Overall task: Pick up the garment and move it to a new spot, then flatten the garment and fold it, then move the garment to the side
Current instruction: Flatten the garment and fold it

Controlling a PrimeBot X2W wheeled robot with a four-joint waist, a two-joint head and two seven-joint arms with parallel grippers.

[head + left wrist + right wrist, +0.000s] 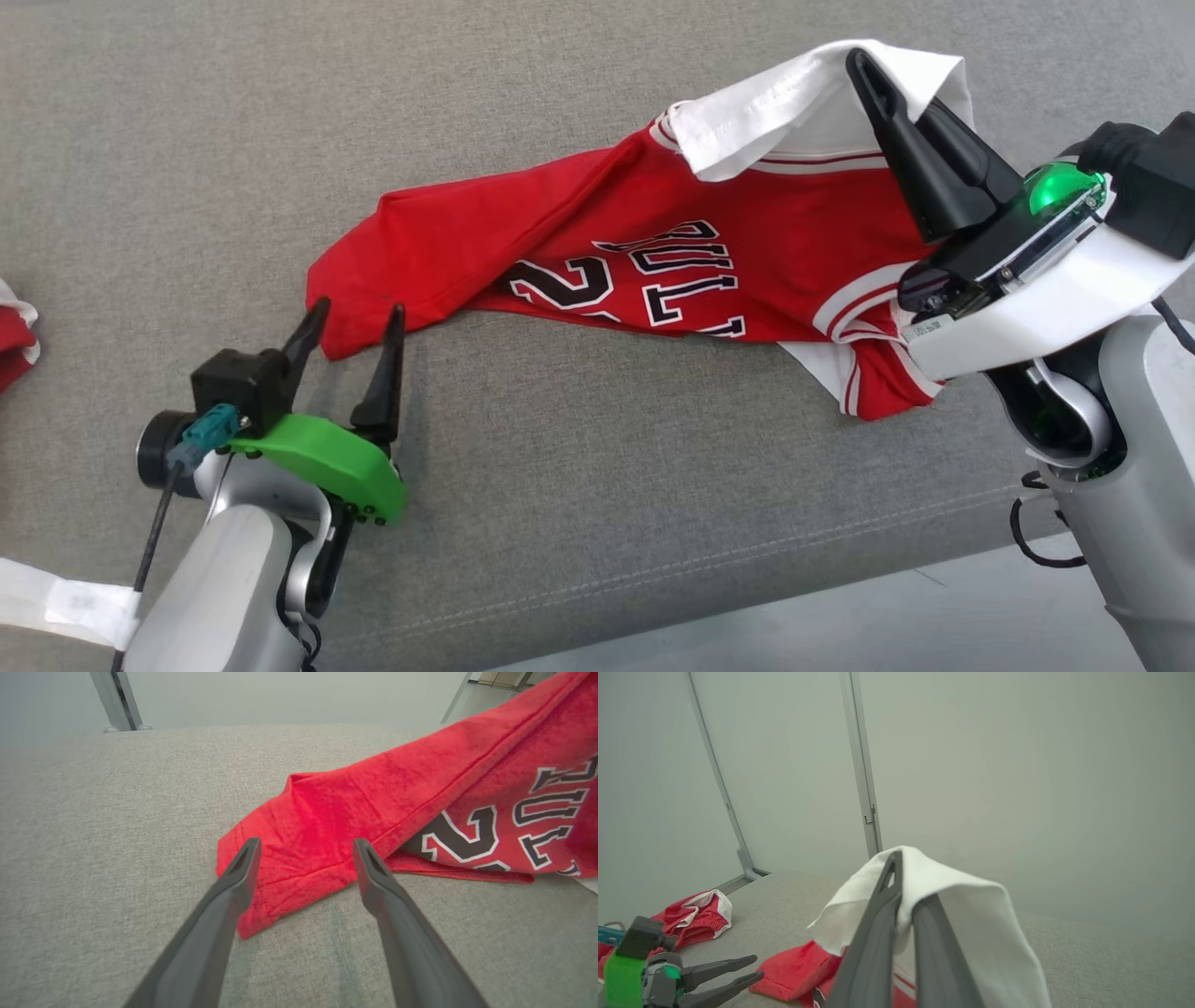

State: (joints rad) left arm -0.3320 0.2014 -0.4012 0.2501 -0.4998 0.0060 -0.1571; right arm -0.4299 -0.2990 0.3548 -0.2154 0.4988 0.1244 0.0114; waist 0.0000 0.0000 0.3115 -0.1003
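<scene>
The garment (653, 252) is a red jersey with white trim and dark lettering, stretched across the grey cushioned surface (560, 467). My right gripper (873, 70) is shut on its white sleeve (784, 103), lifting that end; in the right wrist view the white cloth (962, 905) drapes over the closed fingers (878, 933). My left gripper (359, 313) stands open at the jersey's red lower corner (341, 327). In the left wrist view that corner (289, 882) lies on the surface between the two spread fingers (233, 882), untouched as far as I can tell.
A second red and white garment (14, 341) lies bunched at the far left edge, also seen in the right wrist view as a crumpled heap (698, 917). The cushion's front edge (747, 560) runs along the bottom, with pale floor (887, 625) beyond. Metal posts (861, 774) stand behind.
</scene>
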